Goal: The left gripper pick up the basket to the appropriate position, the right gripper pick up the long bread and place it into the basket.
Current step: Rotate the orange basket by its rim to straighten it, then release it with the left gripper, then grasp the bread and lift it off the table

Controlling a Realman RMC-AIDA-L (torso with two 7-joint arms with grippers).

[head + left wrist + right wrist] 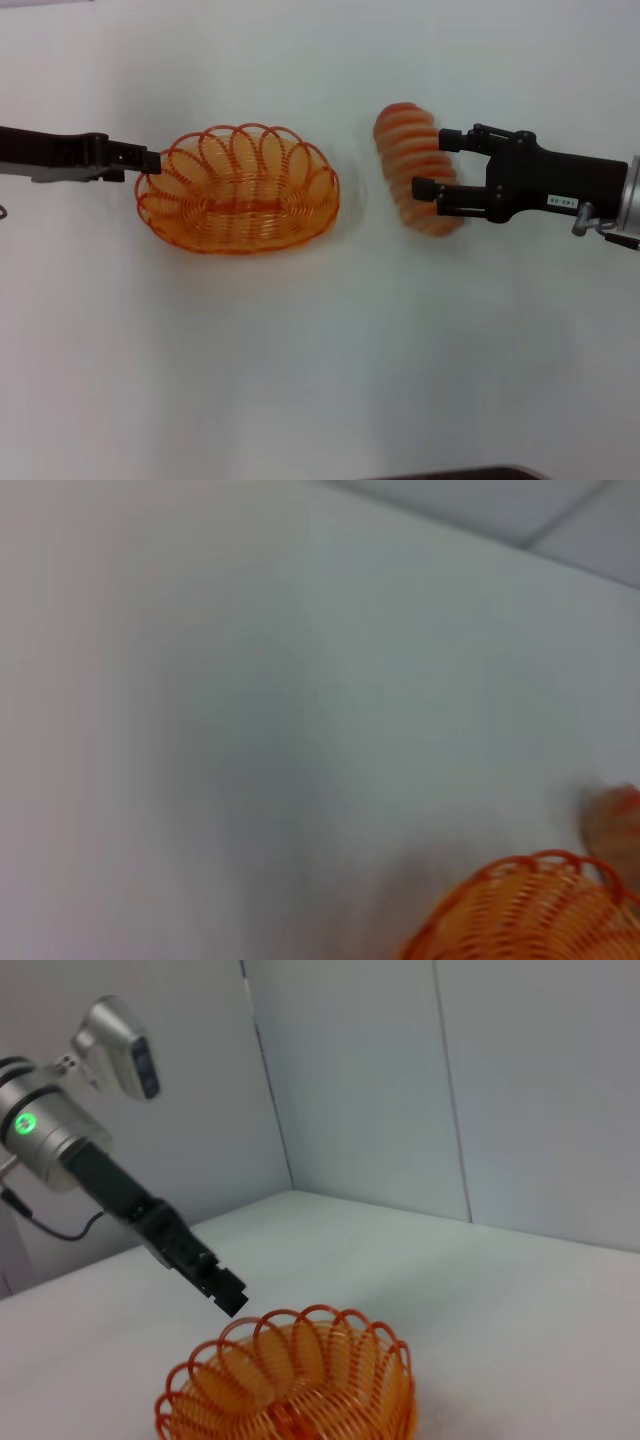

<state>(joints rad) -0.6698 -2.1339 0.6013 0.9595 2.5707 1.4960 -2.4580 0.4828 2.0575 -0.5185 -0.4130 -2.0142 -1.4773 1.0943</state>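
- Worktop [300,380]: plain white surface, carries the basket and the long bread; nothing else of note on it in the head view.
- Basket [238,188]: orange wire oval, sits left of centre on the worktop, open side up, nothing inside. Its position puts it between the two arms, within the right arm's reach, which suits a drop-in from that side.
- Long bread [415,168]: tan with orange stripes, just right of the basket and apart from it. It rests on the worktop, long axis running away from the robot.
- Right gripper [430,165]: comes in from the right; jaws open at the loaf's right side, not yet holding it.
- Left gripper [148,160]: at the basket's left rim, just above it, not touching. Presumably letting go of the basket after setting it down.
- Judgement: bread pick-up under way, grasp not yet done.
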